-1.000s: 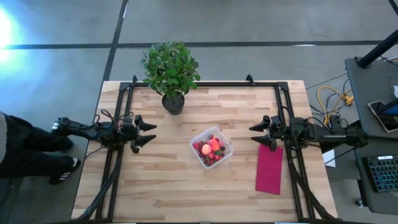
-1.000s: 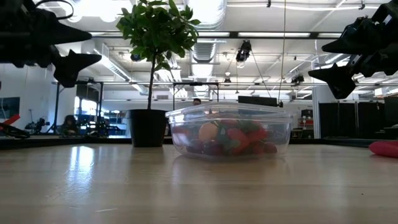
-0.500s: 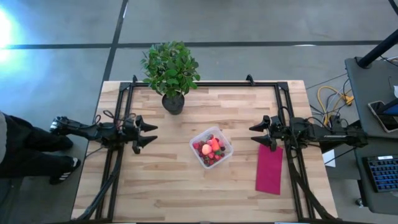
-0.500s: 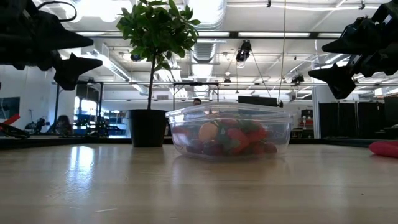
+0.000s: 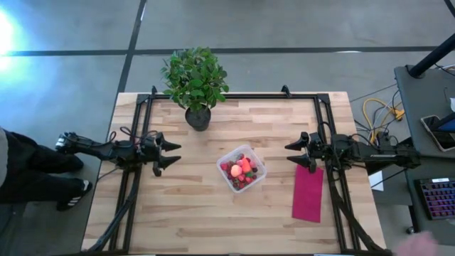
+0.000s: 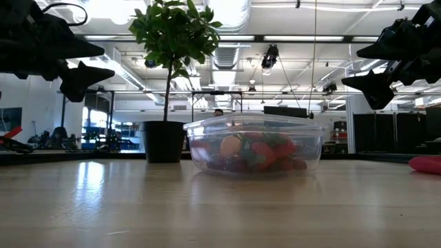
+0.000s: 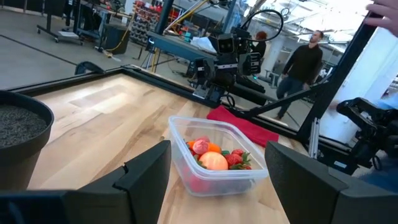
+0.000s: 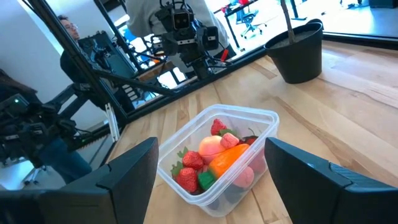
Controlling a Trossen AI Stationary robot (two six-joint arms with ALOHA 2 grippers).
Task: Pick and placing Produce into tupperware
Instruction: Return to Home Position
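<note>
The clear square tupperware (image 5: 242,168) stands on its base in the middle of the table and holds the produce (image 5: 240,171): red berries, an elongated orange piece and a round pink-orange fruit (image 7: 213,161), also seen in the right wrist view (image 8: 217,158). My left gripper (image 5: 173,154) hovers open above the table left of the tupperware, fingers pointing toward it. My right gripper (image 5: 291,153) hovers open to its right, likewise pointing at it. In the low view the tupperware (image 6: 255,145) sits between both raised grippers.
A potted leafy plant (image 5: 195,80) stands at the table's far edge, left of centre. A flat magenta cloth (image 5: 308,193) lies on the table under the right arm. Black frame rails (image 5: 234,95) run along the far and side edges. People show in the room beyond.
My left gripper has crept a little toward the tupperware, staying open. The right arm, the tupperware and its produce have kept still.
</note>
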